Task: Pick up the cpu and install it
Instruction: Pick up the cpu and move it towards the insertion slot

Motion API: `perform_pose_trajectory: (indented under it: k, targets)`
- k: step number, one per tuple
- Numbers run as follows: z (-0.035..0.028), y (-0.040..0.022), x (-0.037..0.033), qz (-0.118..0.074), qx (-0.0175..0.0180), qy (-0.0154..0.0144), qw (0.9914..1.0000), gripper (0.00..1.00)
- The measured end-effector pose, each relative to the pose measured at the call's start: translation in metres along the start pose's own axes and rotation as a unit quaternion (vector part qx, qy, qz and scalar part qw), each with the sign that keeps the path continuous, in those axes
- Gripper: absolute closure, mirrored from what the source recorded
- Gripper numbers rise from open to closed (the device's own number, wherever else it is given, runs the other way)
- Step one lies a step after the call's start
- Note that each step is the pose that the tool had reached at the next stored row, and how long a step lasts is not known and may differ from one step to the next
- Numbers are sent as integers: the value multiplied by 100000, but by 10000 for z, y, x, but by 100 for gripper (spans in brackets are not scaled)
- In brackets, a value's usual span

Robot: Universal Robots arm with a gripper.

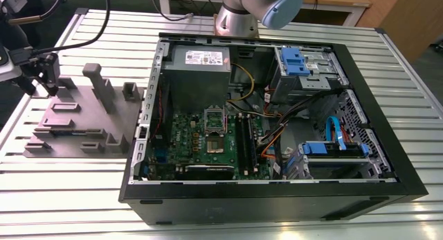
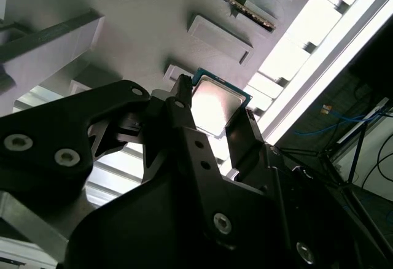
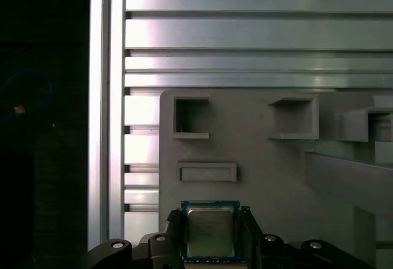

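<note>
The black two-fingered gripper (image 3: 210, 215) pinches the small square silver-topped cpu (image 3: 210, 232) by two opposite edges, its near edge cut off in the first wrist view, over the grey moulded holder tray (image 3: 264, 183) on the slatted aluminium table (image 3: 245, 35). Whether it touches the tray is unclear.

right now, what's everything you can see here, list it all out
cpu: 1, silver top with green edge, at the grey fixture, at the end effector
fixture: 1, grey, on the table, on the exterior view's left of the case
computer case: 1, black, side open, mid table
motherboard: 1, green, inside the case
power supply: 1, grey with white label, inside the case
drive caddies: 2, blue, inside the case, on the exterior view's right
cables: several, blue, orange, yellow, inside the case
table: 1, silver slats, under everything
robot arm: 1, silver and blue-grey, base beyond the case
end effector: 1, black, at the cpu
</note>
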State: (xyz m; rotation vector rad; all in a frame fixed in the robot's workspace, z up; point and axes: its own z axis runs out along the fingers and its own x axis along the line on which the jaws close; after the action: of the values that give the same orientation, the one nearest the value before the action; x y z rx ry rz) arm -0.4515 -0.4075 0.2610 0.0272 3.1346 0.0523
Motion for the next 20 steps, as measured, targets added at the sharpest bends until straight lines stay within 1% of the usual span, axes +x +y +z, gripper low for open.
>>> perform_pose_trajectory:
  k: [20]
  targets:
    - [-46, 2, 0, 3, 0, -1, 100000, 53]
